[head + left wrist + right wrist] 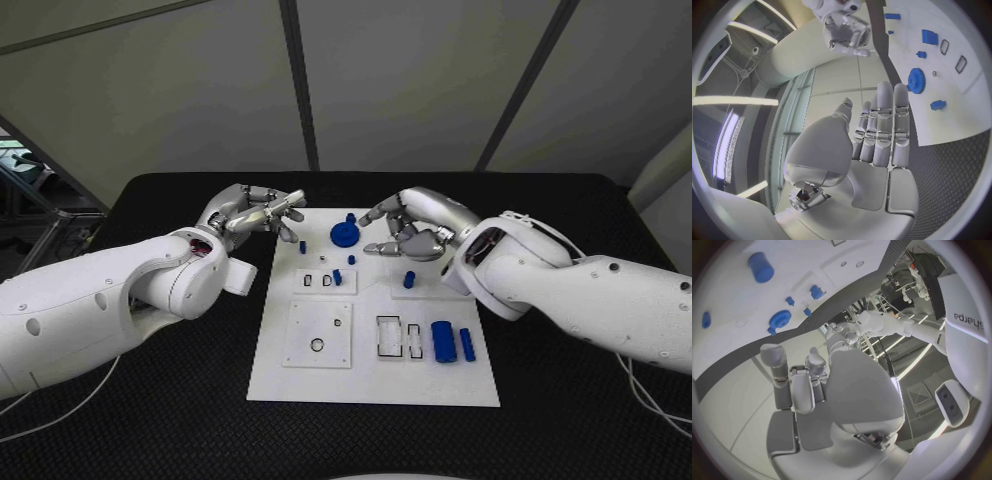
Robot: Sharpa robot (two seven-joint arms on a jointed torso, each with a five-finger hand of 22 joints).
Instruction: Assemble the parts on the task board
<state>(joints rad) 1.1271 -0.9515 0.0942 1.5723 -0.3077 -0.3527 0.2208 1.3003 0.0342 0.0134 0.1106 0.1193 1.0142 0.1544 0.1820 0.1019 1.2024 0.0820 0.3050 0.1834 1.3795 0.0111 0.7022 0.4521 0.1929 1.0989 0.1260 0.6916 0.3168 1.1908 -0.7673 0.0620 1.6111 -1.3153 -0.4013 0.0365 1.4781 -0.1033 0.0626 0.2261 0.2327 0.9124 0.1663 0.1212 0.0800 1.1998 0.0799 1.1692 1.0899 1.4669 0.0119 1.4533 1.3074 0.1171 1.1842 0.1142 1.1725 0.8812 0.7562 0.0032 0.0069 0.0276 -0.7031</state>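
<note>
The white task board (375, 370) lies mid-table. A blue gear (345, 234) stands near its far edge, with small blue pegs (338, 277) around it and two blue cylinders (443, 342) in the near right part. My left hand (255, 215) hovers above the board's far left corner, holding nothing. In the left wrist view its fingers (886, 125) are stretched out straight beside the gear (916, 79). My right hand (408, 228) hangs just right of the gear, fingers apart and empty. The right wrist view shows the right hand (804, 385) above the gear (779, 319) and a cylinder (761, 267).
Rectangular slots (389, 337) and a white inset plate with a ring (317, 344) sit on the board's near half. Black table (577, 420) surrounds the board. My two forearms flank the board's far half.
</note>
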